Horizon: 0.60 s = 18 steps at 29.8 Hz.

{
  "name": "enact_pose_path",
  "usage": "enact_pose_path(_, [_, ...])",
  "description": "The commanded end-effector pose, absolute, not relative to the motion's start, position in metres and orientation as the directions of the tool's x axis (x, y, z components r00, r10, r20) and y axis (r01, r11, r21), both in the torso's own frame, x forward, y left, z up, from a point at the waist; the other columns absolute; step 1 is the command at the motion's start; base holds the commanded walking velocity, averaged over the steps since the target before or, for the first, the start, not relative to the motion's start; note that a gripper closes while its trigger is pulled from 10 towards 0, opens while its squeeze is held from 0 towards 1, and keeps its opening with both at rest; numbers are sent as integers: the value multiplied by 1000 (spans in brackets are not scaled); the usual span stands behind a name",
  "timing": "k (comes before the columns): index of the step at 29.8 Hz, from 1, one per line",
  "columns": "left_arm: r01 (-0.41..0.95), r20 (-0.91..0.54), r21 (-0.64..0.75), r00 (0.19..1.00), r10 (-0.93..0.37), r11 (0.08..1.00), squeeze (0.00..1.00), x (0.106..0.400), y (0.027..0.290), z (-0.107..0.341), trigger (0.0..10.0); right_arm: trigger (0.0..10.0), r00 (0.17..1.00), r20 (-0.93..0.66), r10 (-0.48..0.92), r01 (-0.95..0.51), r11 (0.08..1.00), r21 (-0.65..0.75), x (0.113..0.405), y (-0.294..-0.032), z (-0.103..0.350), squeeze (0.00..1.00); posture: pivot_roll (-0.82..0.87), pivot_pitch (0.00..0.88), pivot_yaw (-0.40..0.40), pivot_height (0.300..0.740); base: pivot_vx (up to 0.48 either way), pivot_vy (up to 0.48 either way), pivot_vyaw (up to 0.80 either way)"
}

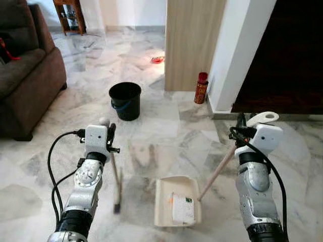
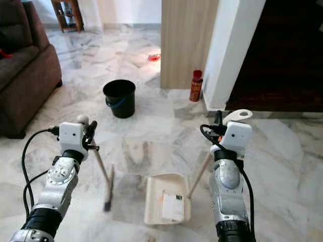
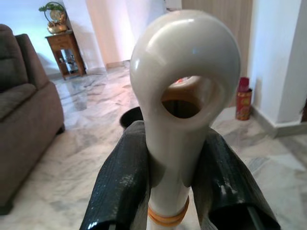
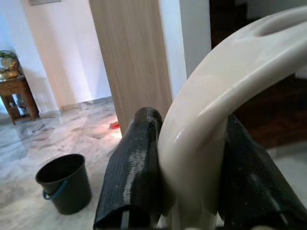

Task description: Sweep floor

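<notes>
**Brush and dustpan, one in each end effector**

From our head we see our left end effector (image 1: 107, 132) squeezing the top of the brush (image 1: 116, 187). Its bristles rest on the marble floor (image 1: 166, 138), just beside the dustpan (image 1: 176, 201). Our right end effector (image 1: 242, 123) grips the dustpan's long handle. A black bucket (image 1: 125, 101) stands farther off.

Our left wrist shows black fingers (image 3: 122, 184) tight around the brush's ring end.

Our right wrist shows fingers (image 4: 134, 167) clamping the cream handle.
</notes>
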State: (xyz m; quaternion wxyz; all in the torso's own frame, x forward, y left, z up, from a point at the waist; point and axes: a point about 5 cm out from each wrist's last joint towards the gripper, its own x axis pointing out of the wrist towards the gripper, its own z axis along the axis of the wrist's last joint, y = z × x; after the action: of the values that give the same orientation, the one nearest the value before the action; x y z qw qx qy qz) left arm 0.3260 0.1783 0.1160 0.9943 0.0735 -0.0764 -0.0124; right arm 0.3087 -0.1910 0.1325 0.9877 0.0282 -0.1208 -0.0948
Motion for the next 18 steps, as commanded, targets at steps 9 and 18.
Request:
enact_pose_path(9, [46, 211, 127, 975, -73, 991, 0, 330, 167, 130, 10000, 10000, 939, 281, -197, 177, 980, 96, 311, -192, 145, 0, -67, 8, 34, 740, 0, 45, 0])
enact_pose_path(18, [27, 208, 75, 977, -42, 997, 0, 330, 170, 131, 10000, 10000, 940, 278, -197, 173, 979, 109, 309, -192, 144, 0, -74, 20, 36, 740, 0, 0, 0])
